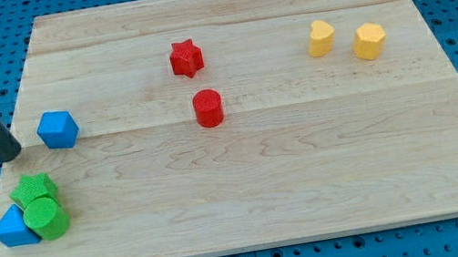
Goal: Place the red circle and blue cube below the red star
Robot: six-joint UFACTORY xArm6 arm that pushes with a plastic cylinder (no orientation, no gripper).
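Red circle (207,109) x1 just below red star (186,58) x1; blue cube (57,130) x1 near desk (311,180) left edge; my tip (10,156) just left of cube; no end effector jaws, just a rod.

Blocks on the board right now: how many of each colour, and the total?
Red: 2, the red star and red circle
Blue: 2, the blue cube and blue triangle
Green: 2, the green star and green circle
Yellow: 2, the left yellow block and right yellow block
Total: 8
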